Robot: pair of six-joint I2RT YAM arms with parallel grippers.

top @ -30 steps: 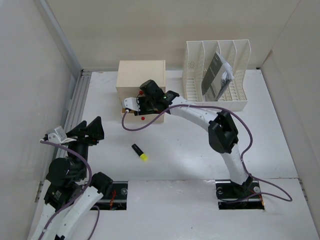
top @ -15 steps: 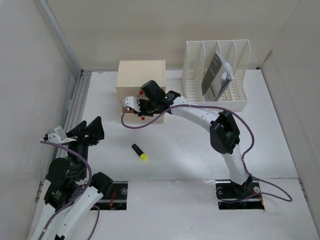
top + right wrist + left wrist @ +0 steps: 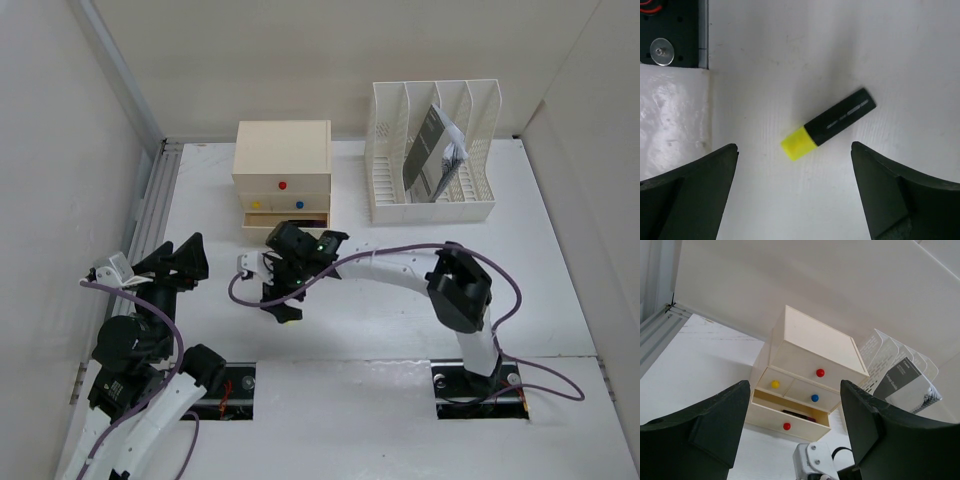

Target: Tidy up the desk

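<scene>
The right gripper has left the front of the drawer box and come nearer the arm bases. Its fingers now spread over the highlighter, and the box's drawers are uncovered.

Plain cream walls close the scene on 3 sides: a far wall behind the far edge of the desk, a left wall along its left edge and a right wall along its right edge. A pale corner strip rises from the far-left corner. A beige drawer box stands at the far edge, left of middle; a white file rack with 4 slots stands toward the far-right corner. Light is soft and even, with faint shadows.
</scene>
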